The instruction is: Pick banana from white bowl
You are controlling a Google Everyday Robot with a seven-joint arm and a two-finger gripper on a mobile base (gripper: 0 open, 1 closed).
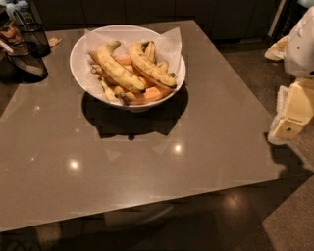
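The white bowl (78, 63), wide, glossy and lined with white paper, stands on the far middle of the brown table. In it lies the banana (149, 67), long, yellow and brown-speckled, with its dark end pointing to the bowl's right rim. A similar long banana with a greenish stem (117, 71) lies just left of it. My gripper (290, 117), a cream-coloured piece under the white arm, hangs at the right edge of the camera view. It is beyond the table's right side, far from the bowl and holds nothing that I can see.
Small stubby bananas (151, 51) and orange fruit (152, 93) also fill the bowl. Two dark wire-mesh baskets (27, 59) stand at the table's far left corner. The table's front edge (147, 208) runs across the lower view. Dark cabinets (147, 10) stand behind.
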